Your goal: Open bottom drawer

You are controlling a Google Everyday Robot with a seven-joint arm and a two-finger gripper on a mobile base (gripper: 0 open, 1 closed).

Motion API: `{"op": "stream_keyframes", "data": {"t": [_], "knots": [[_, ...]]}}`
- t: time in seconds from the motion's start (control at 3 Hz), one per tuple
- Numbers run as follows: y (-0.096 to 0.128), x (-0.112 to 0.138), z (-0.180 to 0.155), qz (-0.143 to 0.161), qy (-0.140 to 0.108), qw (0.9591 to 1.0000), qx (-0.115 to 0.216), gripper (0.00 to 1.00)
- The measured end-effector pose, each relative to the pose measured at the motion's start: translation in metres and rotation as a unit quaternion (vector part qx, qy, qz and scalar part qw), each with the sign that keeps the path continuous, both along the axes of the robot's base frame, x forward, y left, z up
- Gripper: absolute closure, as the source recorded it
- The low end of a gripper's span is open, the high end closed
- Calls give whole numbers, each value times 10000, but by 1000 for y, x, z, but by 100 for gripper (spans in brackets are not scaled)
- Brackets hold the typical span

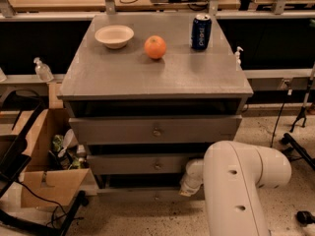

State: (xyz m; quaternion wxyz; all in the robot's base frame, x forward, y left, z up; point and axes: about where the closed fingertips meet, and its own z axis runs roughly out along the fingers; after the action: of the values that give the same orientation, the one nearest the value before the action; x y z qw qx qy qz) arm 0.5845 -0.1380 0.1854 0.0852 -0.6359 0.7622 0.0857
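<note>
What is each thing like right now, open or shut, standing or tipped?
bottom drawer: looks slightly open, pulled out a little
middle drawer: looks shut
top drawer: looks shut
gripper: low by the bottom drawer's front, right side
bowl: upright, empty
orange: whole
can: standing upright
cardboard box: open, things inside

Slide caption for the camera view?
White robot arm, claw low at the right end of the narrow grey wooden bottom drawer.

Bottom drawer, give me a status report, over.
Gripper low, just right of the bottom drawer knob. Drawer visibly pulled out a little. Arm hides its right end.
</note>
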Motion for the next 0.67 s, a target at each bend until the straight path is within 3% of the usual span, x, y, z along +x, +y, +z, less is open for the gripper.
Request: {"op": "stream_keyframes", "data": {"t": [0.67], "knots": [[0,0,3,0,0,10000,0,100]]}}
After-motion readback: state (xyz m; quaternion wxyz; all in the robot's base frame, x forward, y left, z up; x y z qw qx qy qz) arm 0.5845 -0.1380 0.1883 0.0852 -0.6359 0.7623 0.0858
